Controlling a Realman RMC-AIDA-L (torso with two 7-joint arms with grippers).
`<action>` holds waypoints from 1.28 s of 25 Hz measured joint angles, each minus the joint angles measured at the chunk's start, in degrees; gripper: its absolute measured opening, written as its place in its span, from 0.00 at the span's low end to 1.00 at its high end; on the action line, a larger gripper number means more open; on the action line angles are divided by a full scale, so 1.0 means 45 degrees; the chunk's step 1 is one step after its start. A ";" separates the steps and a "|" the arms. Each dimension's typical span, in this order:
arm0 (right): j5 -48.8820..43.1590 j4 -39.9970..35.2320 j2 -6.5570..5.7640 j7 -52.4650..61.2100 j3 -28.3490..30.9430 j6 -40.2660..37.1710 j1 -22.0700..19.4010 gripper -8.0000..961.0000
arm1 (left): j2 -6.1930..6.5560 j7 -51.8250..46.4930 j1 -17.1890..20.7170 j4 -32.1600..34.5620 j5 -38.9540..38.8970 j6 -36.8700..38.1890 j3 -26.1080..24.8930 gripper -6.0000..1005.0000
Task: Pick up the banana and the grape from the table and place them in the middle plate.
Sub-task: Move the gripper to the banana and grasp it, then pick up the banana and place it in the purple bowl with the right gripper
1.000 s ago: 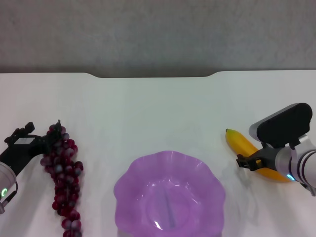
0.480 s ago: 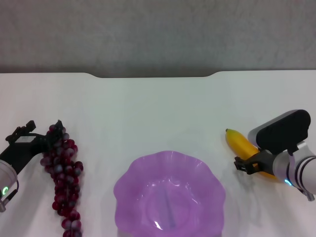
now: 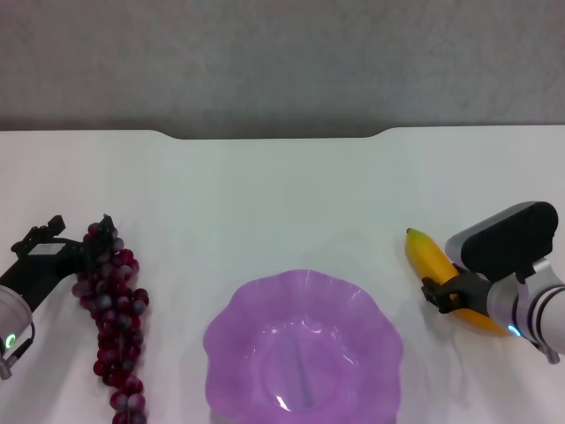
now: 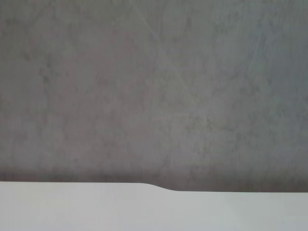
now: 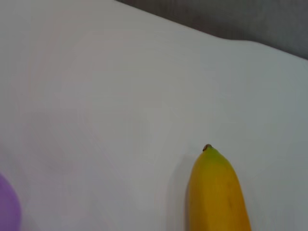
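Observation:
The banana (image 3: 430,257) lies on the white table (image 3: 282,194) at the right, its dark tip pointing to the far side. It also shows in the right wrist view (image 5: 217,192). My right gripper (image 3: 448,296) sits low over the banana's near half and hides that part. The grape bunch (image 3: 112,318) lies at the left, stem end farthest from me. My left gripper (image 3: 84,252) is at the bunch's far end, touching or nearly touching it. The purple scalloped plate (image 3: 228,329) stands empty at the front centre, between the two fruits.
The table's notched far edge (image 3: 274,135) meets a grey wall; the left wrist view shows only that edge (image 4: 159,186) and the wall. A corner of the plate (image 5: 7,204) shows in the right wrist view.
My right gripper has sunk lower over the banana, and the banana's tip has shifted slightly. My left gripper and the grapes have barely moved.

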 joint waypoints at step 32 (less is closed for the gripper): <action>-0.1521 0.8744 -0.0124 -0.0807 -0.1925 -0.4504 -0.2109 0.53 | 0.0059 0.0026 -0.0018 0.0025 0.0001 0.0332 -0.0010 0.84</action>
